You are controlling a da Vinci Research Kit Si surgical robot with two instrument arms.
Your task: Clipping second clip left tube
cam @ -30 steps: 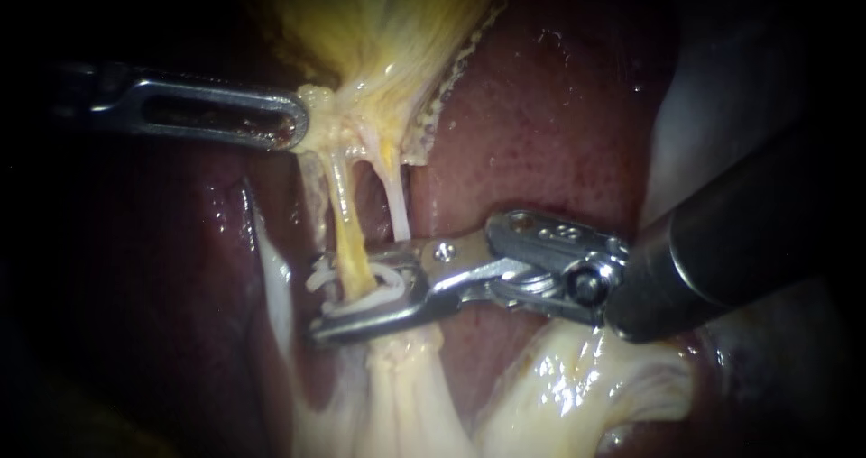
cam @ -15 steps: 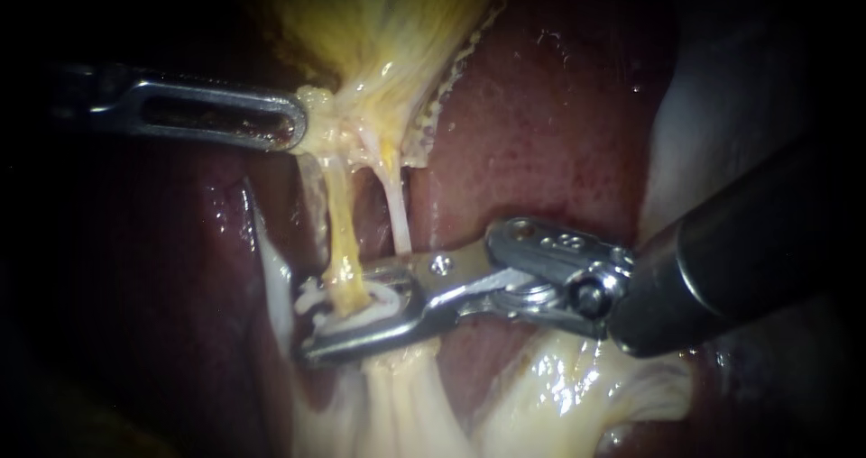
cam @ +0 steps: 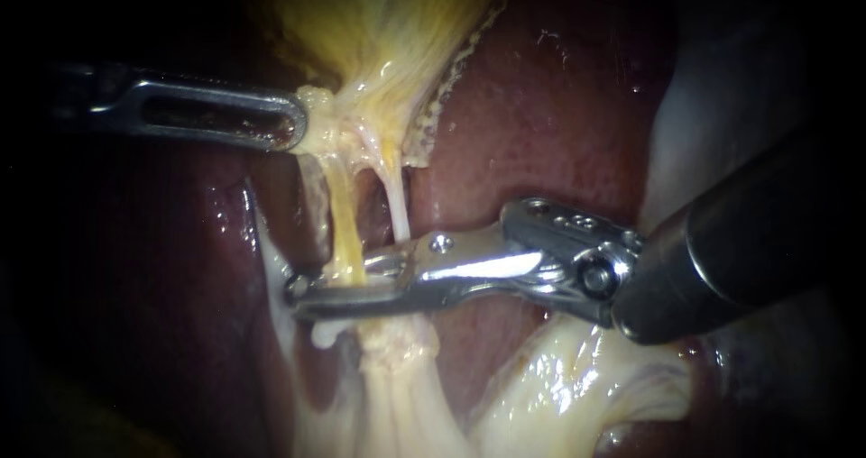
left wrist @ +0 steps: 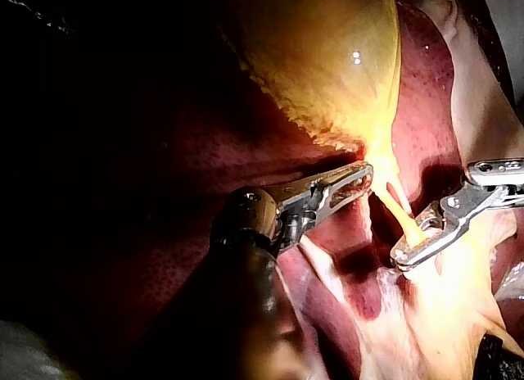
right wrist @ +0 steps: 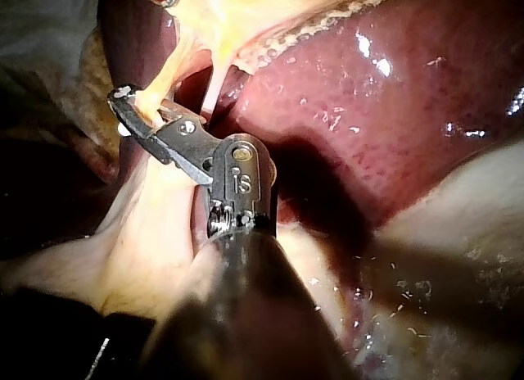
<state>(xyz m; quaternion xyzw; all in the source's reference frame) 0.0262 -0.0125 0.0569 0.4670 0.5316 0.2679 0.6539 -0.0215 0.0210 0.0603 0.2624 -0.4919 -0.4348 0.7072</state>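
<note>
Where your right instrument crosses the left tube in the endoscope view, its jaws squeeze the tube and hide that bit. Left wrist view: the jaws of your left instrument pinch the gallbladder; its shaft is dim. Right wrist view: your right shaft hides the tissue beneath.

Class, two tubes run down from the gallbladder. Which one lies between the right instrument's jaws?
The left tube, the thicker yellow one; the thin pale right tube lies outside them.
</note>
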